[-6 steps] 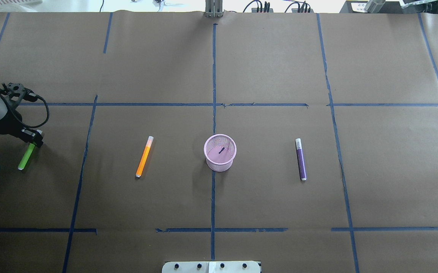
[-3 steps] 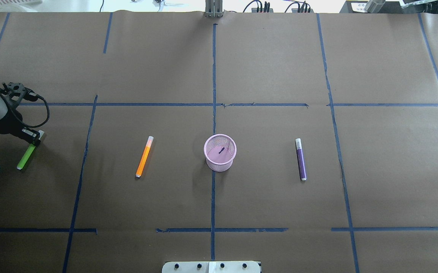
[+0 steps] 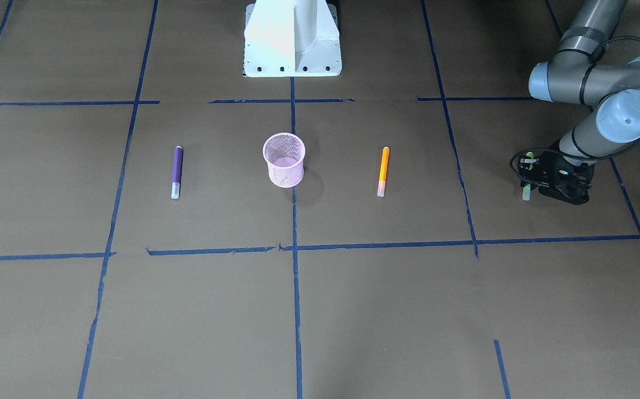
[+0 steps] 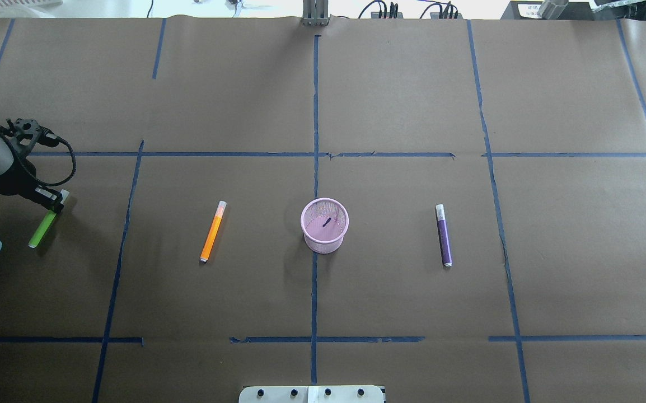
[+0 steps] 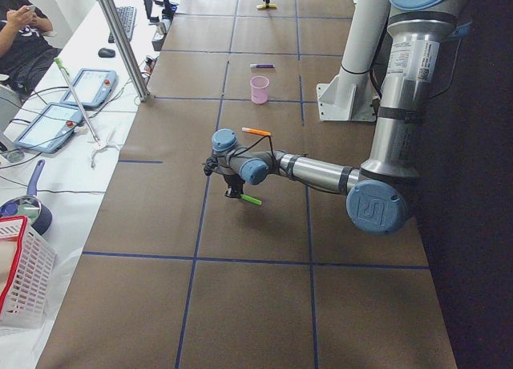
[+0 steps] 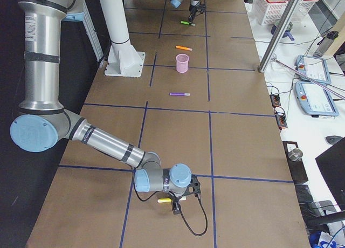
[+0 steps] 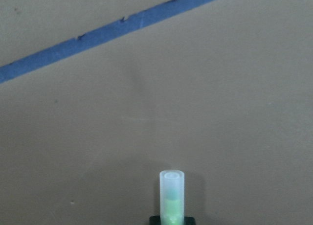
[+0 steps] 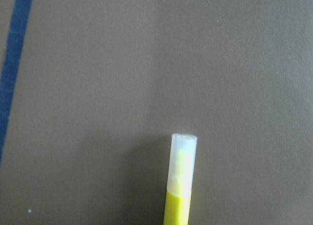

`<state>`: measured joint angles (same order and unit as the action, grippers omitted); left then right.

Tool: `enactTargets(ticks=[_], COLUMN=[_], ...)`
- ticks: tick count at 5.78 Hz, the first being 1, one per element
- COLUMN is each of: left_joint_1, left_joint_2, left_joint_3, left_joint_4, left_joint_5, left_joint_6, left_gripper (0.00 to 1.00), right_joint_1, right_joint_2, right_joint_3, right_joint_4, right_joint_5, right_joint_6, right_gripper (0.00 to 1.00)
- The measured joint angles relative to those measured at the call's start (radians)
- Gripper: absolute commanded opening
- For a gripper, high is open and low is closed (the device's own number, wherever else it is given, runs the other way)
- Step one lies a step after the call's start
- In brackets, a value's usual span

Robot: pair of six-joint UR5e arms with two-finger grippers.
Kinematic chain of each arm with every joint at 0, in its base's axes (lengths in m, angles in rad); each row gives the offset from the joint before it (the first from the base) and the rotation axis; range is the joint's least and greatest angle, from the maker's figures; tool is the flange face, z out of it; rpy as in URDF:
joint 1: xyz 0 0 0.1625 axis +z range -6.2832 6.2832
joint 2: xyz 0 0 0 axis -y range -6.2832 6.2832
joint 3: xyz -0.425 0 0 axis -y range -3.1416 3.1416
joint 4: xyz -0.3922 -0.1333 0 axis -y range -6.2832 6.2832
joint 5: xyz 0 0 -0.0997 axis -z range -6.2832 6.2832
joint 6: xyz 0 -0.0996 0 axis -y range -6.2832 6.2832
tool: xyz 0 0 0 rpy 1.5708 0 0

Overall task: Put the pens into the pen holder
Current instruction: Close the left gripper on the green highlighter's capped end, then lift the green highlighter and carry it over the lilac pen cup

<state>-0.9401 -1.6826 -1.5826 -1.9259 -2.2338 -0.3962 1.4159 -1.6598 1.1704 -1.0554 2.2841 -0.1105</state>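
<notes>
The pink mesh pen holder point(image 4: 324, 238) stands upright at the table's middle. An orange pen point(image 4: 212, 232) lies to its left and a purple pen point(image 4: 443, 235) to its right, both flat on the table. My left gripper point(image 4: 56, 204) at the far left edge is shut on a green pen point(image 4: 41, 229) near its pale cap end point(image 7: 171, 186); the pen hangs tilted just above the table. My right gripper point(image 6: 173, 205) shows only in the exterior left and right views, at a yellow pen point(image 6: 164, 200); I cannot tell if it is open or shut. The right wrist view shows the yellow pen's cap end point(image 8: 182, 161).
The white robot base point(image 3: 292, 39) stands at the robot's table edge behind the holder. Blue tape lines point(image 4: 314, 112) divide the brown paper table cover. A black cable point(image 4: 65, 162) loops off the left wrist.
My left gripper has shifted slightly up and right with the green pen, and the pen's low end has come along with it. The holder and the orange and purple pens have not moved.
</notes>
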Motion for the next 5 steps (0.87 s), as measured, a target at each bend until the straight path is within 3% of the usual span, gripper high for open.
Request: enactTargets(ticks=[2, 5], left_joint_1=[-0.041, -0.049], left_joint_2=[-0.032, -0.276], left_joint_3=[-0.047, -0.062], left_joint_4=[0.026, 0.036], left_joint_5=[-0.052, -0.063], left_joint_6=[0.003, -0.047], left_gripper=[0.00, 0.00], right_joint_1=[0.000, 0.000], right_joint_2=[0.002, 0.006], right_joint_3=[0.000, 0.001], right_joint_4=[0.000, 0.000], right_joint_5=[0.000, 0.000], right_joint_6=[0.001, 0.003], right_gripper=[1.00, 1.00])
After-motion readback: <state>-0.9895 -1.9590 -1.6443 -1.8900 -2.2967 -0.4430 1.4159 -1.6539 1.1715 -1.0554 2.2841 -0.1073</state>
